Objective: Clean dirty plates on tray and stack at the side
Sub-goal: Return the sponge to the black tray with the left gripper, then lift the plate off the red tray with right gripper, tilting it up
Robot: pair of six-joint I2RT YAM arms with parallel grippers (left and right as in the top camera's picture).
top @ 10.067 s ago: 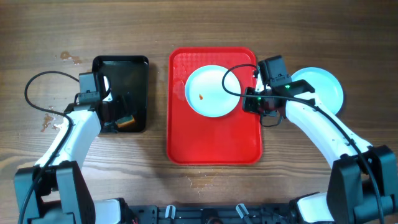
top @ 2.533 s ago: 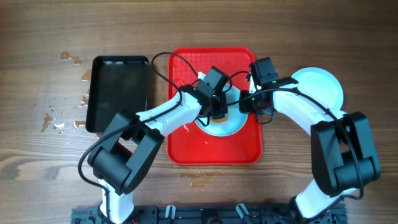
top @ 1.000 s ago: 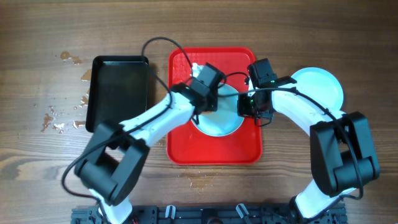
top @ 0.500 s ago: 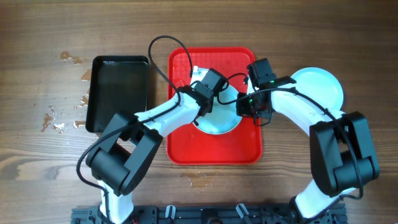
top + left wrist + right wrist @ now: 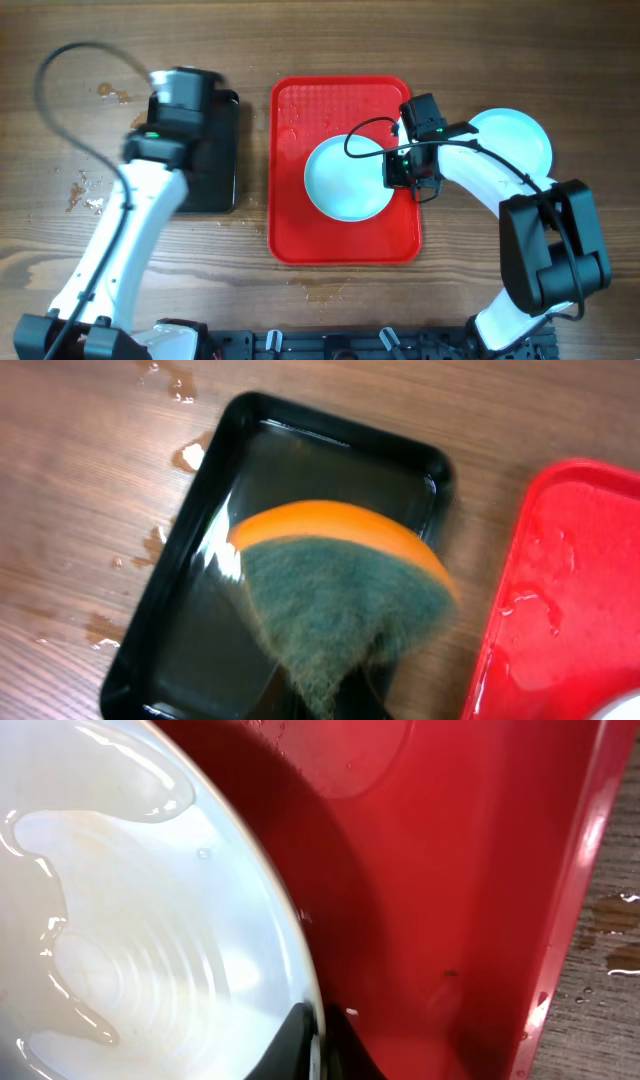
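A pale aqua-white plate [image 5: 345, 180] lies on the red tray [image 5: 345, 235], wet and with no smear showing. My right gripper [image 5: 395, 170] is shut on its right rim; in the right wrist view the black fingers [image 5: 300, 1042] pinch the plate's [image 5: 130, 930] edge above the tray floor [image 5: 470, 870]. Another plate [image 5: 520, 140] rests on the table to the right of the tray. My left gripper [image 5: 185, 95] hovers over the black tray, shut on an orange sponge [image 5: 340, 585] with a green scouring face.
The black tray [image 5: 330, 438] sits left of the red tray [image 5: 580, 590], with water glinting inside it. Water drops [image 5: 88, 195] and a stain [image 5: 112, 93] mark the wood at the left. A cable [image 5: 70, 60] loops off the left arm.
My left arm has swung from the plate on the red tray over to the black tray, carrying the sponge. The right gripper still holds the plate's rim in the same place.
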